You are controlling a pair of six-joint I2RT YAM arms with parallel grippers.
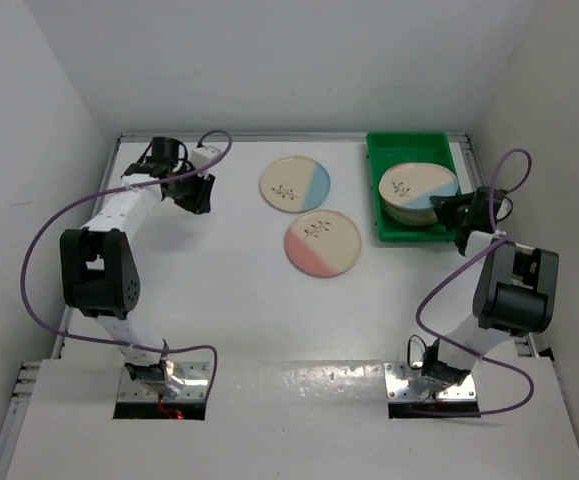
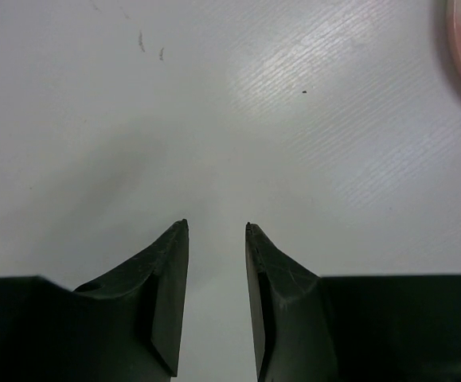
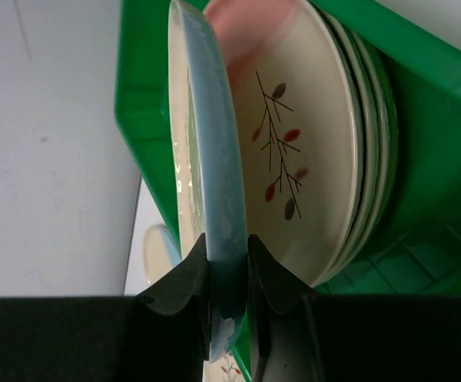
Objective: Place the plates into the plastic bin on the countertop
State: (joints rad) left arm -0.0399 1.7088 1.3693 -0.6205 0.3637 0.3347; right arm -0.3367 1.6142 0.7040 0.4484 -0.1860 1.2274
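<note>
Held plate (image 3: 214, 199): cream, blue segment, tilted over stack (image 3: 318, 159) in plastic bin (image 1: 381, 200).
Right gripper (image 3: 228, 239): clamped on its rim.
Left gripper (image 2: 216, 227): parted, empty, far left of bin.
Loose blue plate (image 1: 295, 184), loose pink plate (image 1: 322, 242): left of bin.

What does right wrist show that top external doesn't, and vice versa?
Only right wrist: the right gripper clamps the rim of a round cream ceramic plate with a blue segment, held apart from the pink-segment stacked plate beneath. Only top external: the left gripper above the white countertop, plus a loose blue-segment plate and a loose pink-segment plate, both whole. Both: the bright green plastic bin and its stack.
</note>
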